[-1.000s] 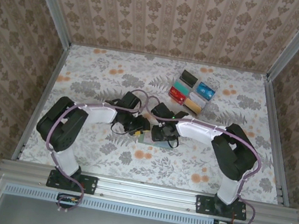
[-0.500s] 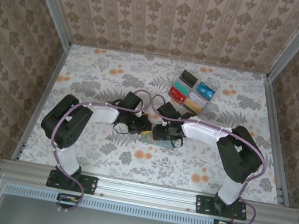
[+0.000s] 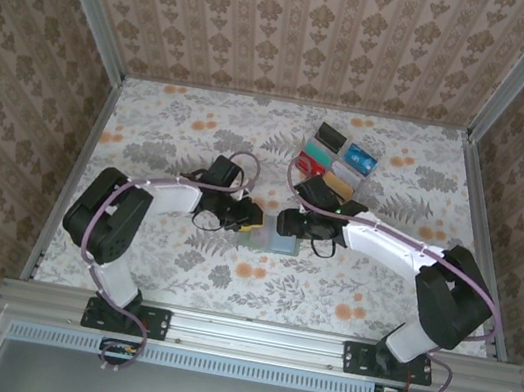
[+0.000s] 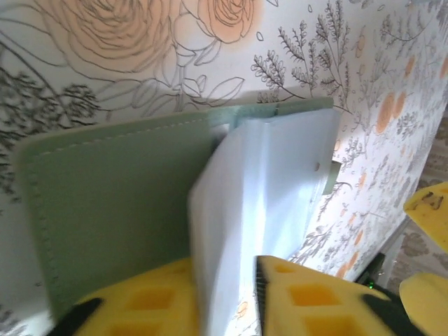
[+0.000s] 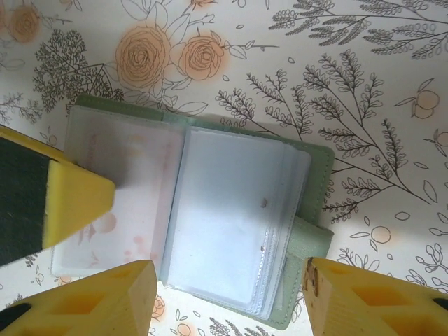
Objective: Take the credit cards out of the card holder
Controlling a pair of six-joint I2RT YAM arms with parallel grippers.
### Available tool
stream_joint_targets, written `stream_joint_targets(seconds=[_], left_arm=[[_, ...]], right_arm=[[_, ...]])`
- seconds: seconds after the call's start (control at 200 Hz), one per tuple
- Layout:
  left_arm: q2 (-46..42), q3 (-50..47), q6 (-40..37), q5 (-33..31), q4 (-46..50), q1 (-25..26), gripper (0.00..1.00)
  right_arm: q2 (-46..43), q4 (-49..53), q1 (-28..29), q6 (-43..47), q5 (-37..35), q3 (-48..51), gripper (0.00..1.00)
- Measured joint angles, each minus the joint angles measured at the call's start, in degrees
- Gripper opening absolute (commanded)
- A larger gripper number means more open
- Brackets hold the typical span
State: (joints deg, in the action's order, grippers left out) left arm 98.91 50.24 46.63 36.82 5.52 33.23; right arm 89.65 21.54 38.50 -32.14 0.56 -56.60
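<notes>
The sage-green card holder (image 3: 271, 241) lies open on the floral table between both grippers. Its green cover (image 4: 112, 196) and pale sleeves (image 5: 231, 224) look clear, and I see no coloured card in them. My left gripper (image 4: 225, 280) is slightly open around one pale sleeve page, which stands up between its yellow fingers; one of those fingers (image 5: 59, 199) also comes in at the left of the right wrist view. My right gripper (image 5: 231, 297) hangs open over the holder's near edge, touching nothing. Several credit cards (image 3: 335, 158) lie grouped at the back right.
The card group includes a black card (image 3: 331, 134), a blue one (image 3: 360, 157) and a red one (image 3: 310, 164). Patterned walls enclose the table (image 3: 170, 139) on three sides. The right arm's cable loops close to the cards.
The right gripper has risen above the holder, and its arm has stretched out. The holder now shows lying open between the grippers. The left gripper has hardly moved.
</notes>
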Motion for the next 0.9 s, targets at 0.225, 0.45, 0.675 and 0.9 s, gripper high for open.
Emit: stream_joint_targets(seconds=[0.225, 0.45, 0.675, 0.9], left_arm=[[3.28, 1.38, 3.82, 4.11, -7.21, 3.63, 0.50], [5.46, 3.13, 7.43, 6.08, -13.18, 5.55, 0.55], [5.44, 2.99, 7.78, 5.57, -13.27, 4.11, 0.51], [2.08, 2.49, 5.86, 0.83, -6.21, 2.34, 0.43]], right_arm=[[-3.34, -0.57, -0.61, -2.21, -2.01, 2.64, 0.58], [-8.13, -0.76, -2.78, -3.80, -3.82, 5.55, 0.58], [-7.74, -1.42, -3.02, -3.80, -2.51, 5.60, 0.50], [-0.35, -2.14, -2.99, -3.13, 2.14, 3.50, 0.35]])
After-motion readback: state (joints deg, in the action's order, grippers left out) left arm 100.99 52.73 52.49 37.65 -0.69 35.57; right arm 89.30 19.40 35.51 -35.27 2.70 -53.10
